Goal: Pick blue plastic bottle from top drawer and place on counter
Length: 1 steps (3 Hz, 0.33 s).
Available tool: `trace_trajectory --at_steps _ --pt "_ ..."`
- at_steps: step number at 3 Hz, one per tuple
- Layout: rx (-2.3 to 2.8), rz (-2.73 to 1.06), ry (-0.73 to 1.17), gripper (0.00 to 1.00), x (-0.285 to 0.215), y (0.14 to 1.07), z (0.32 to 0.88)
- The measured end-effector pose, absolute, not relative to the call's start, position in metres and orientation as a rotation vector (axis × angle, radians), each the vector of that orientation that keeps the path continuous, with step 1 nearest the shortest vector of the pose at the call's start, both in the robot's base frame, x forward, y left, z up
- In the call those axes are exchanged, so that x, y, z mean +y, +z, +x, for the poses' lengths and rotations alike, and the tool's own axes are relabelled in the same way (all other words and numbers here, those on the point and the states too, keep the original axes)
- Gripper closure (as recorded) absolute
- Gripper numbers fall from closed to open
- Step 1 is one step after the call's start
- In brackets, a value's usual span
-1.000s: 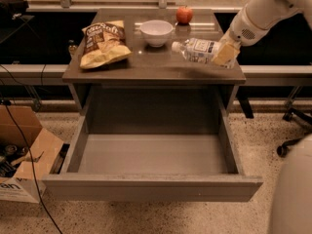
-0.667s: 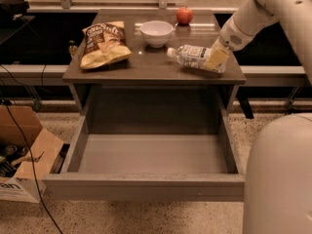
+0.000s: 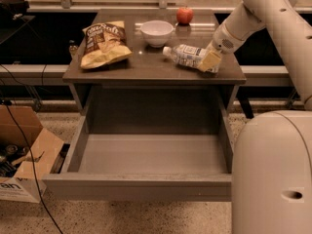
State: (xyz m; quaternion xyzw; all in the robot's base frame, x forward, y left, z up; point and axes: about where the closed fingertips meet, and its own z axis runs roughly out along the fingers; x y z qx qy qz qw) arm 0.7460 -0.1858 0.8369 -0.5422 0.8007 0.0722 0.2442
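**Operator:** Where are the jaws now, and what do they hold?

**Guide:** Your jaws are over the right part of the table (image 3: 146, 66), near its front edge. They are opening around the bottom end of the blue plastic bottle (image 3: 187, 55). One yellowish pad (image 3: 209, 61) shows on the near side and the other is hidden behind. The bottle lies on its side with the cap pointing left toward the white bowl (image 3: 156, 32). It touches the table or nearly so; I cannot tell which.

**Operator:** How should I finish?

**Guide:** I judge that the step is the release. Finish opening slowly, then lift straight up, so that the pads do not drag it. The bottle is round and may roll. The front edge is near and the top drawer (image 3: 136, 186) stands open below, so you should not push the bottle forward.

**Operator:** And the surfaces?

**Guide:** The bottle is clear thin plastic with a white cap and a pale label, probably light and a little soft under pressure. The table is glossy and hard and reflects the bowl, so I expect little friction. The bowl is smooth and round, and so is the apple (image 3: 184, 15) behind it. The chip bag (image 3: 105, 45) on the left is crinkled and well apart. The drawer is a plain grey box, shallow, with flat walls.
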Motion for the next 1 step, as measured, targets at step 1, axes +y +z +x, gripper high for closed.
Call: trace_trajectory --at_steps 1 --pt "2.188 -1.484 0.202 0.04 -0.1836 0.8332 0.7472"
